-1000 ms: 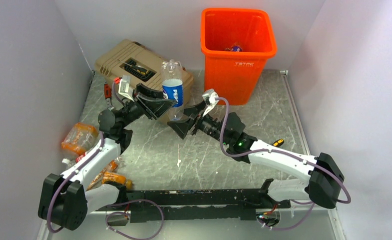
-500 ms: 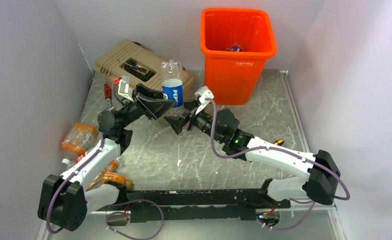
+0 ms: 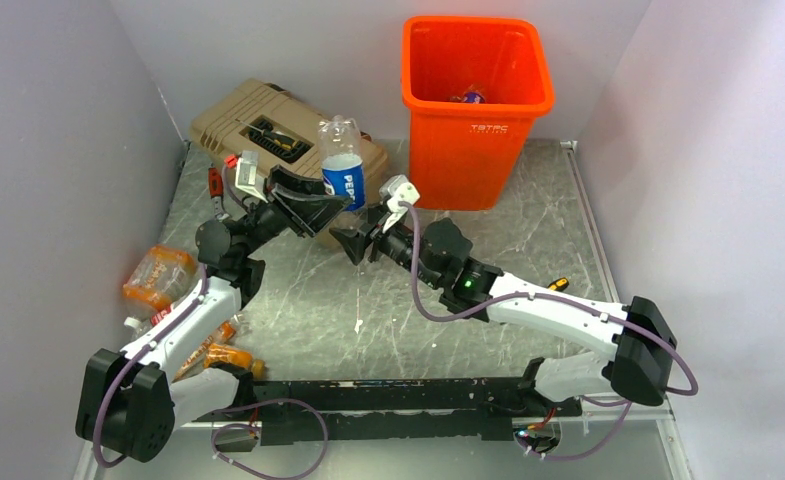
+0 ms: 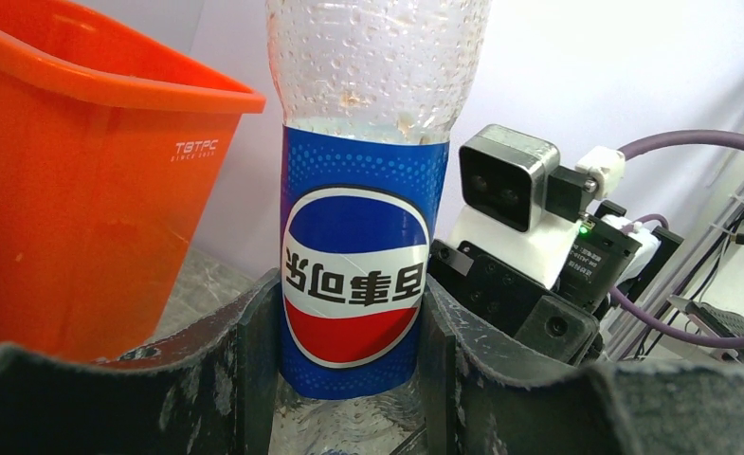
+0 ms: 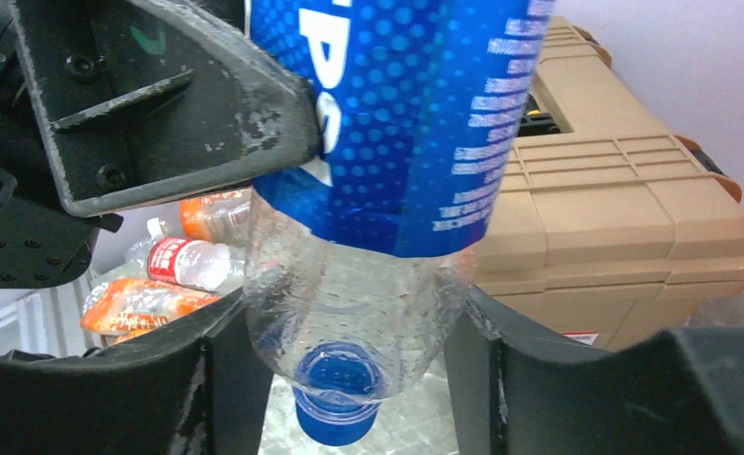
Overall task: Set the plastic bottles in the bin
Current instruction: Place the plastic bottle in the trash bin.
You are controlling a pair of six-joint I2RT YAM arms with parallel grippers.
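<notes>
A clear Pepsi bottle (image 3: 343, 180) with a blue label hangs cap-down above the table, left of the orange bin (image 3: 476, 130). My left gripper (image 3: 330, 212) is shut on its labelled middle (image 4: 353, 275), one finger on each side. My right gripper (image 3: 353, 243) is open, and its fingers (image 5: 230, 370) straddle the bottle's clear shoulder just above the blue cap (image 5: 335, 417), close to both sides. The bin (image 4: 83, 218) stands at the back and holds a bottle (image 3: 468, 97).
A tan toolbox (image 3: 238, 115) sits at the back left, behind the held bottle (image 5: 396, 142), and shows in the right wrist view (image 5: 614, 209). Orange-labelled bottles (image 3: 158, 278) and a red-labelled one (image 5: 188, 261) lie by the left wall. Pale grey walls enclose three sides.
My right gripper has moved left and up until its jaws are round the lower end of the bottle. The bottle and my left gripper have hardly moved.
</notes>
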